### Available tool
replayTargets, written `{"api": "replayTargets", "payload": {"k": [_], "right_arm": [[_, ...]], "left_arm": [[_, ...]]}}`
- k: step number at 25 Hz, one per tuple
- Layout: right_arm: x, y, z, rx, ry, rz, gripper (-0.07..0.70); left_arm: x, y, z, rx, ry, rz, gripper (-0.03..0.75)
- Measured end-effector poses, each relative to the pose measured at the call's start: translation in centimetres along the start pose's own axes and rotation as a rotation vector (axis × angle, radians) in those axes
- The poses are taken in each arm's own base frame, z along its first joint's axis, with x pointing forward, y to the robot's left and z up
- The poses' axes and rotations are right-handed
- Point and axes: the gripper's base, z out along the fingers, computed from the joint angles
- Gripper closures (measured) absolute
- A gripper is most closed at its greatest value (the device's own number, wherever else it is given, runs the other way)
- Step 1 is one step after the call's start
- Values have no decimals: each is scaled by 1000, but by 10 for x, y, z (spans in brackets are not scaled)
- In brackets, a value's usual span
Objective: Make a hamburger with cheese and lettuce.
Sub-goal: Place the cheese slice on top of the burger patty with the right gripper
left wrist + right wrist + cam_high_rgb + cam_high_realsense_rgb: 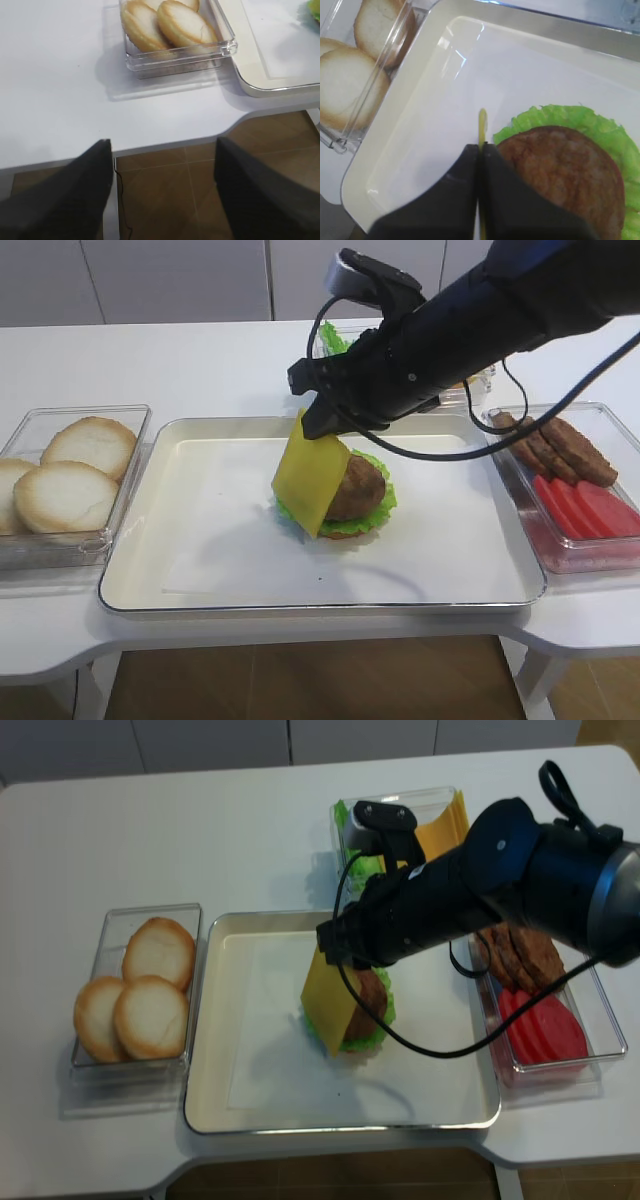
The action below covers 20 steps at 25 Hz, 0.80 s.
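From the high view I have the right tool [312, 423] pinched fully closed on the top edge of the cheese [310, 483]; in the right wrist view the two dark fingers [460, 200] meet with only the thin yellow edge showing between them. The slice hangs down almost vertical, tilted, its lower corner reaching the lettuce [372, 515] at the 9 o'clock side of the hamburger [350, 495]. I can't tell whether it actually touches the leaf or just hangs in front of it.

The hamburger sits a little right of centre on the white tray [200, 540], brown patty [358, 485] on top, the frilly green leaf spreading out all round beneath it. The bun base is barely visible under the leaf.

At 9 o'clock from the tray, a clear box [60, 550] holds three pale bun halves [65, 495]. At 3 o'clock a second clear box [585, 550] carries dark patties [565, 450] and red slices [590, 510]. At 12 o'clock, mostly hidden behind my arm, there's a container with more green leaves [345, 820] and a stack of yellow slices [445, 825].

The left tool [162, 195] shows only in its own wrist view, off the 6 o'clock edge of the tabletop [55, 95]: its two dark fingers stand well apart with nothing between them.
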Motion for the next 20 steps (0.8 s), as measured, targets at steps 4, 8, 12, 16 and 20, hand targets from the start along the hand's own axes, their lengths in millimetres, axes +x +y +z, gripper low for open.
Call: {"api": "replayTargets", "payload": {"k": [4, 8, 12, 16, 20], "right_arm": [[0, 0, 0, 0, -1, 0, 627], [-4, 4, -9, 12, -42, -24, 627], [-5, 4, -12, 25, -49, -46, 627], [-5, 1, -12, 56, -41, -70, 627], [-4, -2, -12, 90, -33, -82, 627]], "left_arm": [[0, 0, 0, 0, 0, 0, 249], [0, 0, 0, 0, 0, 0, 249], [0, 0, 0, 0, 0, 0, 249], [0, 0, 0, 0, 0, 0, 249], [0, 0, 0, 0, 0, 0, 249]]}}
